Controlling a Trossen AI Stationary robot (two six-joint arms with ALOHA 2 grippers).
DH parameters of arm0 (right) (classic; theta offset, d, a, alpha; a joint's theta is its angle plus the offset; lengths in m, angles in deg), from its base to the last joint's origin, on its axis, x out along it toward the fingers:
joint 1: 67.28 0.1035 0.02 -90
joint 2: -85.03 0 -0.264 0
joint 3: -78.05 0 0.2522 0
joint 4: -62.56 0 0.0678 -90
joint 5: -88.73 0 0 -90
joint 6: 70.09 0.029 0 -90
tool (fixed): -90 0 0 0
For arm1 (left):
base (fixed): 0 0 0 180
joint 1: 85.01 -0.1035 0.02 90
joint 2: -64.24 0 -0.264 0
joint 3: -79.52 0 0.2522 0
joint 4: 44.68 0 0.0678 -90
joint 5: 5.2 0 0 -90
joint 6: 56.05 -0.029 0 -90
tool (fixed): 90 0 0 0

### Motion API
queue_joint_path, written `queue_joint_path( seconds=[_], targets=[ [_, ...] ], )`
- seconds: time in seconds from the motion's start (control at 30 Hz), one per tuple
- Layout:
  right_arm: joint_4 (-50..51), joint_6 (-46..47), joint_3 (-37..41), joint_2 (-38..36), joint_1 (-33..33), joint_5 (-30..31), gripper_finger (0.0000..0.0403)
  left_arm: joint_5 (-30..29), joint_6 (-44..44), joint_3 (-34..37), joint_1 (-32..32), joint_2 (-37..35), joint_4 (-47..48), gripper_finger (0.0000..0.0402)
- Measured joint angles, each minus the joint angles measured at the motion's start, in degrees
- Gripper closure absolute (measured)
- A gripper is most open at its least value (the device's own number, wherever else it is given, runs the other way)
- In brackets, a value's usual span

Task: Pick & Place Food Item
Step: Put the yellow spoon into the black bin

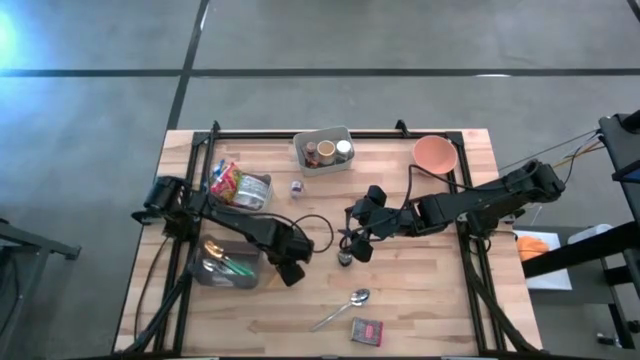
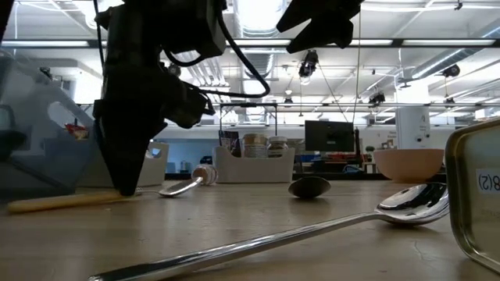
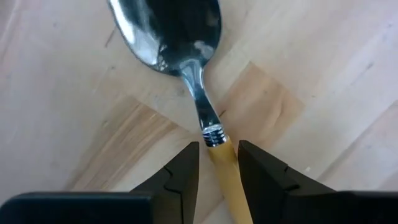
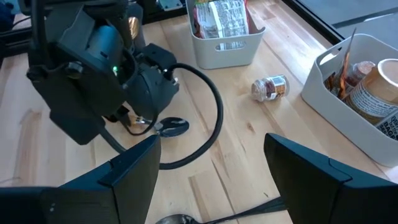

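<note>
A spoon with a steel bowl (image 3: 168, 31) and a yellow handle (image 3: 227, 180) lies flat on the wooden table. My left gripper (image 3: 219, 149) points straight down over it. Its fingers stand narrowly open on either side of the handle, just behind the metal collar, and a thin strip of table shows beside one finger. The low view shows these fingers (image 2: 125, 183) reaching down to the handle (image 2: 70, 201). My right gripper (image 4: 211, 162) hangs open above the table's middle (image 1: 360, 240), slanting down toward the left arm, with nothing between its fingers.
At the back stand a white bin with jars (image 1: 322, 150), a bin of snack packets (image 1: 238, 185) and a pink bowl (image 1: 435, 153). A small jar (image 1: 297, 187) lies loose. A utensil bin (image 1: 225, 262) sits left of my left gripper. A silver spoon (image 1: 345, 308) and a tin (image 1: 367, 331) lie near the front edge.
</note>
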Motion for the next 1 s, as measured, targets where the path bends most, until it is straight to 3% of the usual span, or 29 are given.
queue_joint_path(
  seconds=[0.63, 0.93, 1.0],
  targets=[
    [0.0, 0.0, 0.0, 0.0, 0.0, 0.0, 0.0121, -2.2, -0.1, 1.4, 0.1, -0.1, -1.4, 0.0292],
    [0.0, 0.0, 0.0, 0.0, 0.0, 0.0, 0.0121, -6.1, -2.0, 1.3, 0.0, -0.2, -2.3, 0.0378],
    [0.0, 0.0, 0.0, 0.0, 0.0, 0.0, 0.0121, -6.9, -2.8, 1.2, 0.1, -0.2, -2.3, 0.0379]
  ],
)
